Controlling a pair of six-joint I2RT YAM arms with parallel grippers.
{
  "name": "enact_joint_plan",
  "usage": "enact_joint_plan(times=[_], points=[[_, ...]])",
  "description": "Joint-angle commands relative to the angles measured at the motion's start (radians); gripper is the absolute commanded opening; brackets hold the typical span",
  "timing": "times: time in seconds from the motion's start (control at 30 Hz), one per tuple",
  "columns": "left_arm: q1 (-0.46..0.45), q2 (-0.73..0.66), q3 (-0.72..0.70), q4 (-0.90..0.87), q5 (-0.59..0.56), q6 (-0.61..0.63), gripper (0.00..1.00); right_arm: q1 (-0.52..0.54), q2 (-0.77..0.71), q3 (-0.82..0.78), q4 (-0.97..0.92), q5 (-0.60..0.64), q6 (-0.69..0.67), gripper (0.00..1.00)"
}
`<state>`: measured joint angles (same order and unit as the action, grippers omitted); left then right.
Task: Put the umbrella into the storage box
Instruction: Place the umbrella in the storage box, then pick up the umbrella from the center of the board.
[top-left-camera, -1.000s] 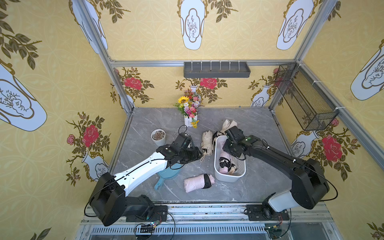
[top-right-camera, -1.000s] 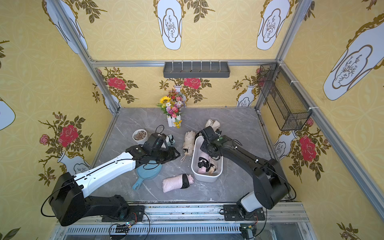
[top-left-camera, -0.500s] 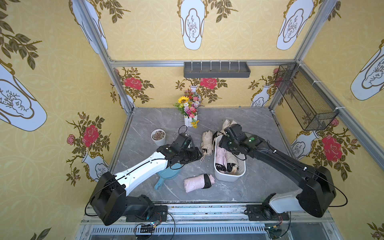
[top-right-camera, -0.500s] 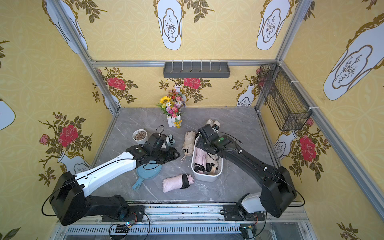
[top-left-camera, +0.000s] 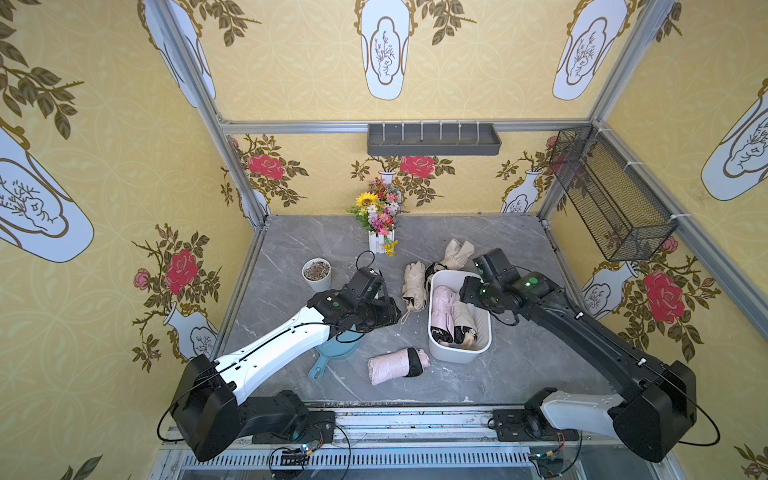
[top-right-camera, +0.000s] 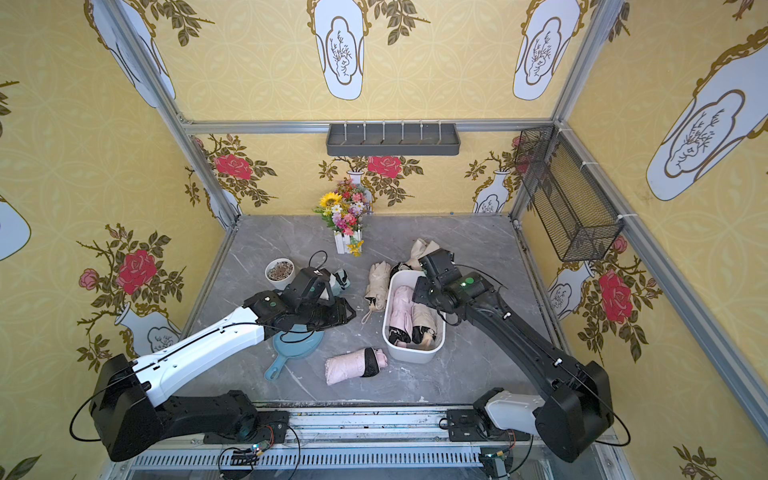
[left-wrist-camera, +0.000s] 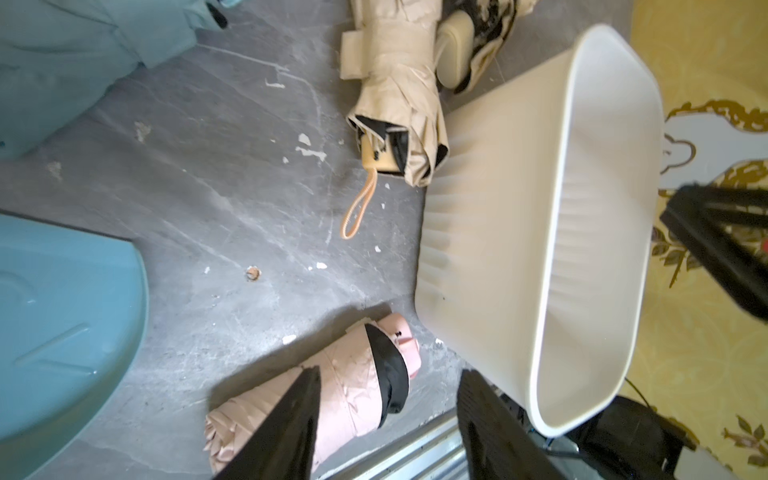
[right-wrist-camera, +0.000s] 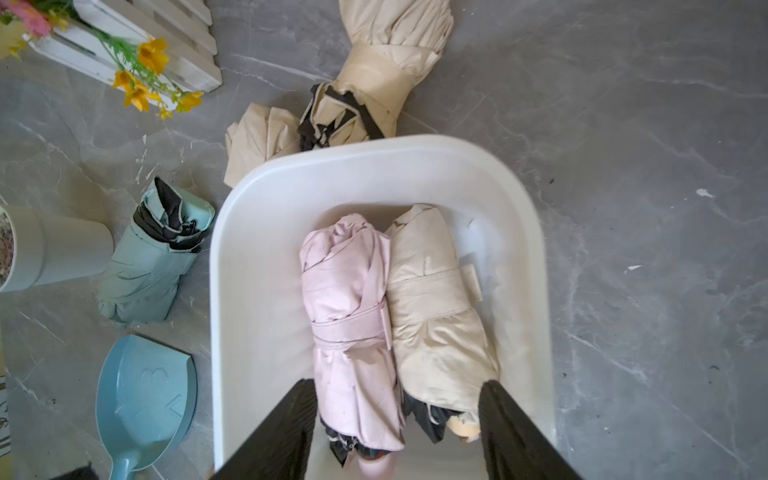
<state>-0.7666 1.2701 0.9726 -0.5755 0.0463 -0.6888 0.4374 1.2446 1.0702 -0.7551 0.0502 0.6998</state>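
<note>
The white storage box (top-left-camera: 457, 355) (top-right-camera: 411, 353) (right-wrist-camera: 374, 153) stands right of centre. A pink umbrella (right-wrist-camera: 349, 299) (top-left-camera: 441, 305) and a beige one (right-wrist-camera: 436, 299) lie side by side inside it. My right gripper (right-wrist-camera: 399, 384) (top-left-camera: 467, 291) hovers open over the box's far end and touches neither. Another pink umbrella (top-left-camera: 395, 365) (left-wrist-camera: 345, 374) lies on the table in front of the box. A beige umbrella (top-left-camera: 414, 284) (left-wrist-camera: 395, 95) lies along its left wall. My left gripper (left-wrist-camera: 388, 374) (top-left-camera: 390, 313) is open and empty, left of the box.
A third beige umbrella (top-left-camera: 457, 251) lies behind the box and a teal one (top-right-camera: 341, 279) (right-wrist-camera: 153, 257) lies beside my left wrist. A blue scoop (top-left-camera: 332, 353), a pot of pebbles (top-left-camera: 316, 272) and a flower vase (top-left-camera: 380, 224) stand to the left. A mesh basket (top-left-camera: 611, 195) hangs on the right wall.
My right gripper opened, left the pink umbrella lying in the box beside the beige one, and drew up and back to the right. The left arm has barely moved.
</note>
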Motion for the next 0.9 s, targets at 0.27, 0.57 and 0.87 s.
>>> enact_joint_plan(times=[0.27,0.57,0.87], points=[[-0.131,-0.015,0.036,-0.159,-0.014,0.482,0.60,-0.258,-0.018,0.015,-0.004,-0.294,-0.204,0.70],[-0.141,-0.078,-0.028,-0.137,0.050,0.741,0.67,-0.355,-0.016,-0.021,0.035,-0.385,-0.225,0.71],[-0.215,0.062,-0.028,-0.125,0.008,0.738,0.70,-0.403,-0.022,-0.051,0.078,-0.453,-0.206,0.72]])
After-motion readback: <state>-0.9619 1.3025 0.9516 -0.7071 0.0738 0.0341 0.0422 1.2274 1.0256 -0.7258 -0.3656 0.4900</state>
